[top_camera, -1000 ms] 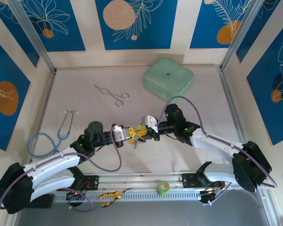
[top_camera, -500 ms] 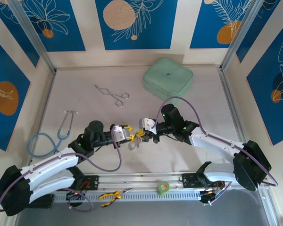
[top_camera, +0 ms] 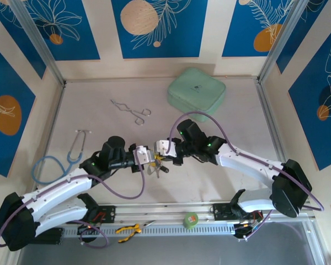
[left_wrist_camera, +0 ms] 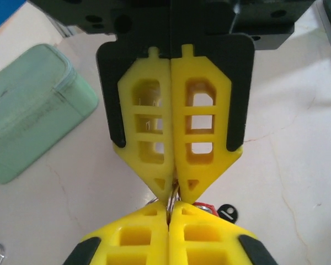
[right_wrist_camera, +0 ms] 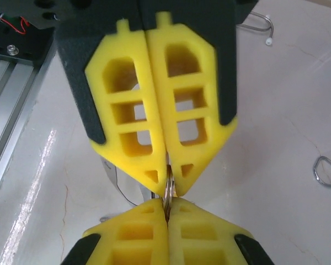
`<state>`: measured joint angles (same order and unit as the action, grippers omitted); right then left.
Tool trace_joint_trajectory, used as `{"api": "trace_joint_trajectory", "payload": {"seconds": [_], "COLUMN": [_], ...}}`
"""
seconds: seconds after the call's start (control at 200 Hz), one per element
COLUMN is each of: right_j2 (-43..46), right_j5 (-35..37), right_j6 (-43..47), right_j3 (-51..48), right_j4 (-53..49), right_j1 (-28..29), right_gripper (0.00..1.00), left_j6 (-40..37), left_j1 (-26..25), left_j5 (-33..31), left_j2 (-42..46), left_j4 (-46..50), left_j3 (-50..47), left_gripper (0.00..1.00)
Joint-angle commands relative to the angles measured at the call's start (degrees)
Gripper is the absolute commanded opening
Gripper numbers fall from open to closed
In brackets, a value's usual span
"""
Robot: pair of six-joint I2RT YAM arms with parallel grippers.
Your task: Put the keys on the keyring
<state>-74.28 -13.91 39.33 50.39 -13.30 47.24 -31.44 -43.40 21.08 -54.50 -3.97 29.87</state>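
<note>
The two grippers meet tip to tip over the middle of the table. My left gripper (top_camera: 149, 159) and my right gripper (top_camera: 164, 157) are each shut on the keyring, a thin silvery ring (right_wrist_camera: 168, 189) seen edge on between the yellow fingertips. In the left wrist view my left gripper (left_wrist_camera: 170, 205) pinches the ring (left_wrist_camera: 175, 194) from below, against the right gripper's fingers (left_wrist_camera: 201, 138). A red tag (left_wrist_camera: 205, 207) and a black tag (left_wrist_camera: 227, 212) show just behind. Small silver keys (top_camera: 156, 169) dangle beneath the ring. In the right wrist view my right gripper (right_wrist_camera: 167, 203) holds the ring, and a silver key blade (right_wrist_camera: 117, 179) hangs at left. The yellow tag is hidden.
A mint-green case (top_camera: 196, 91) lies at the back right and silver forceps (top_camera: 131, 110) at the back centre. A blue stethoscope (top_camera: 59, 161) sits at left. On the front rail are a green tape roll (top_camera: 191, 220) and yellow-handled pliers (top_camera: 128, 230).
The right gripper, pinching the ring, has shifted a little to the left. The right arm has reached further over and the keys now hang lower beneath the tips.
</note>
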Motion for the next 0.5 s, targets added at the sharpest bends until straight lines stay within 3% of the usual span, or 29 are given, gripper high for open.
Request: {"api": "trace_joint_trajectory", "payload": {"seconds": [0.0, 0.055, 0.14, 0.27, 0.495], "right_j2": [2.26, 4.03, 5.75, 6.42, 5.47], "right_j5": [-3.92, -6.88, -11.84, -15.02, -17.61], "right_j6": [-3.07, -6.48, -12.29, -17.24, -19.38], "right_j3": [-1.12, -4.04, -8.23, -11.95, -13.39], "right_j4": [4.52, 8.62, 14.00, 19.89, 24.05], "right_j1": [-0.88, -3.21, -6.68, -7.66, -7.61], "right_gripper": [0.08, 0.21, 0.28, 0.29, 0.29], "left_j6": [1.41, 2.87, 6.70, 12.97, 15.43], "left_j1": [-0.35, -0.32, -0.23, -0.22, -0.20], "left_j5": [2.17, 2.10, 2.17, 2.88, 5.24], "left_j2": [1.10, 1.86, 2.92, 2.64, 1.22], "left_j4": [-4.80, -7.54, -14.15, -24.95, -28.47], "left_j3": [0.45, -1.23, -4.62, -8.62, -10.44], "left_gripper": [0.00, 0.00, 0.00, 0.00, 0.00]}}
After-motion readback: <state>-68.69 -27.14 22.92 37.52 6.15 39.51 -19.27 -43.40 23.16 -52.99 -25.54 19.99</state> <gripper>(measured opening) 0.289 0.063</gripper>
